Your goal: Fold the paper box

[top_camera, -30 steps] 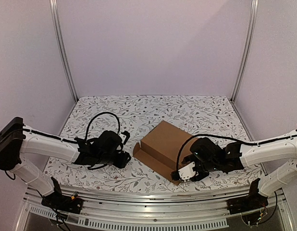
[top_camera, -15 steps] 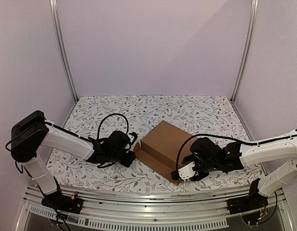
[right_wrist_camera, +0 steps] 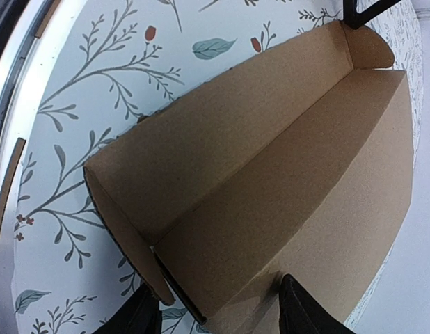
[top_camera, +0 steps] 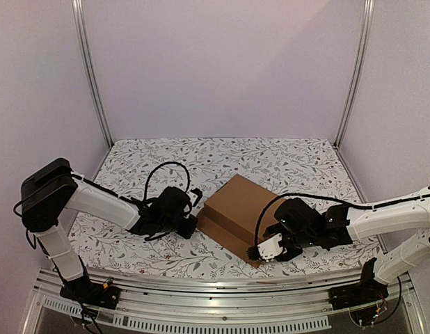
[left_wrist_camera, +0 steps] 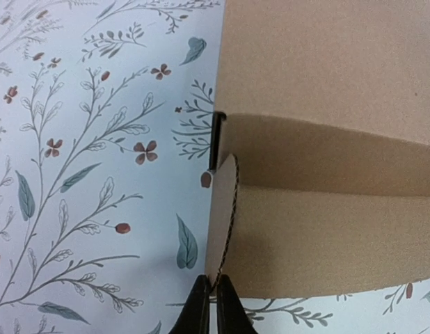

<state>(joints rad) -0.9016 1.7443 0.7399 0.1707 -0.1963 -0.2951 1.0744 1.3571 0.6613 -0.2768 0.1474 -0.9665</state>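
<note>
**Trainee:** What fills your overhead view, largest item first?

**Operator:** (a) The worktop (top_camera: 131, 163), covered in a leaf-and-flower print, with pale walls (top_camera: 222, 62) behind it. (b) The paper box (top_camera: 239, 202), plain brown cardboard. It lies on the worktop right of centre, toward the near edge, and is turned corner-on to me. Its top panel is down, and a lower stepped fold runs along its near-left side. (c) My left arm (top_camera: 97, 202) reaches in low from the left and my right arm (top_camera: 382, 217) from the right, with the box between them.

**Trainee:** And the hands?

**Operator:** (d) The left hand (left_wrist_camera: 212, 312) is at the box's left corner and is clenched. Its two dark tips stand almost together, pinching the corrugated edge of the rounded tab (left_wrist_camera: 227, 209) at that end of the box. (e) The right hand (top_camera: 267, 248) is at the box's near corner. Its wrist camera shows me its fingers (right_wrist_camera: 142, 314) well apart. One is outside the end tab and the other is against the outer panel, with the end of the box between them. I cannot tell whether they press the cardboard or merely straddle it.
</note>
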